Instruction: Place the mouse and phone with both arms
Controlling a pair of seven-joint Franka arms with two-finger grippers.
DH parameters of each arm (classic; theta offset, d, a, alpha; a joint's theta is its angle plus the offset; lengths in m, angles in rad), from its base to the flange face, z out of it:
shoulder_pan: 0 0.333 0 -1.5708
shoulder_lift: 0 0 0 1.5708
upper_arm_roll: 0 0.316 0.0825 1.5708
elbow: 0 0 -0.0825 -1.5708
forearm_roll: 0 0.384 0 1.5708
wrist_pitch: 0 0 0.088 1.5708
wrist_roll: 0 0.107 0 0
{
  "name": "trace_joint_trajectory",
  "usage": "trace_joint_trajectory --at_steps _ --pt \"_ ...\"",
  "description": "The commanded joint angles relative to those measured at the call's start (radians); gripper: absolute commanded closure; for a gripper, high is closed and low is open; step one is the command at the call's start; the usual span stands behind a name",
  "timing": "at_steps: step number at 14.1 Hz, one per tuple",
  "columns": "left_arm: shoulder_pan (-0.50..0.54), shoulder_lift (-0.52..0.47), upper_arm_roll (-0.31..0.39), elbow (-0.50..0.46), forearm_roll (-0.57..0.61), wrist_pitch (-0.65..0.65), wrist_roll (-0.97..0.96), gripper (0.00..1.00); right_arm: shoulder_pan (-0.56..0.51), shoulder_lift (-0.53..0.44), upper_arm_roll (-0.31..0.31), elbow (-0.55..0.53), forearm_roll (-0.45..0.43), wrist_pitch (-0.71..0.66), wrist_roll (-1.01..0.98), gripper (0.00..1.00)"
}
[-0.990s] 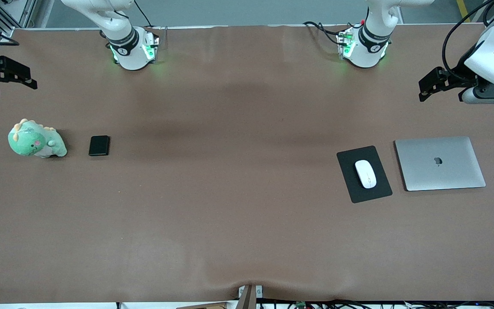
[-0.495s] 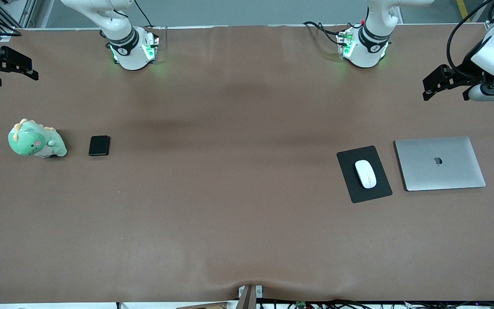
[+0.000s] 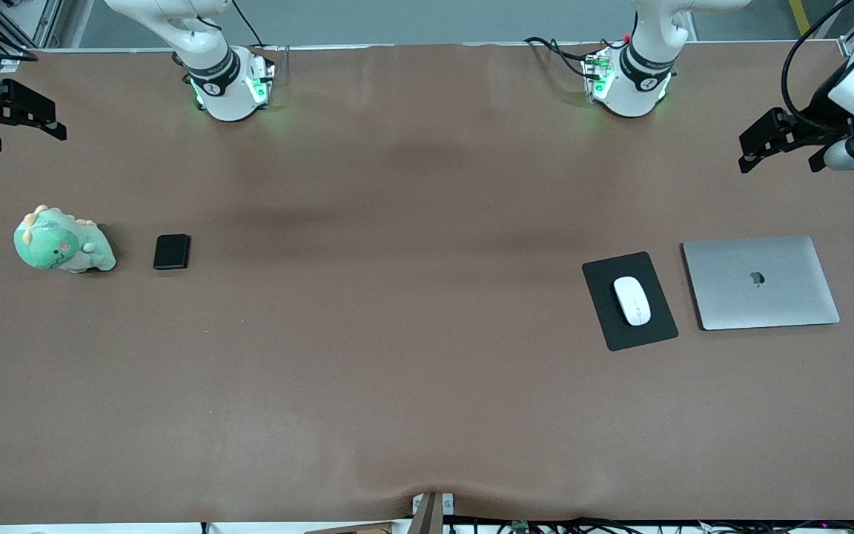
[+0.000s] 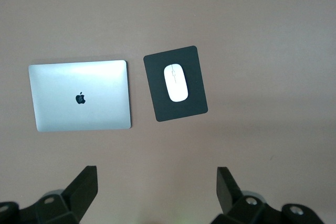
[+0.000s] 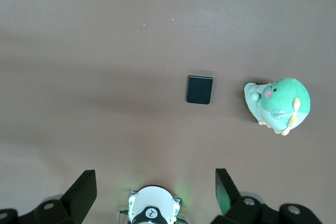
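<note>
Your right gripper [image 3: 8,119] hangs in the air over the table [image 3: 412,371] edge at the right arm's end, at about 10 o'clock from the table's middle in the front view. Its fingers [image 5: 84,190] stand wide apart and hold nothing; part of the hand is cut off by the frame edge there. Under it, toward 5 o'clock, you have the green plush dinosaur [image 3: 62,243], and just beside the plush, toward the table's middle, the phone [image 3: 171,251] lies flat on the bare cloth, touched by nothing. The right wrist view shows both clearly, phone [image 5: 200,89] and plush [image 5: 278,104] a little apart, with the right arm's base [image 5: 152,211] showing between the spread fingers.

Near the left arm's end, the mouse [image 3: 632,300] rests on a black mat [image 3: 629,300], lying along the mat's long side. Just beside the mat, at 3 o'clock from it, lies a closed silver laptop [image 3: 760,282]; the two do not touch.

Your left gripper [image 3: 783,144] hangs over the table at about 2 o'clock from the middle, over the cloth at 12 o'clock from the laptop. Its fingers [image 4: 81,190] are fully spread and empty. The left wrist is cut off at the frame edge. The left wrist view shows the mouse [image 4: 176,82], mat [image 4: 194,103] and laptop [image 4: 79,95] whole.
</note>
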Motion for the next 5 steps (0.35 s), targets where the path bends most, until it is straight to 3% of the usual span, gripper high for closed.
trace_joint_trajectory --at_steps 1,5 --pt "0.002 0.006 0.000 0.021 -0.014 -0.021 0.001 0.00 0.022 0.025 -0.017 0.040 -0.005 -0.009 0.018 0.00" --pt "0.002 0.006 0.000 0.021 -0.016 -0.029 -0.001 0.00 0.029 0.034 -0.019 0.043 -0.005 -0.009 0.018 0.00"
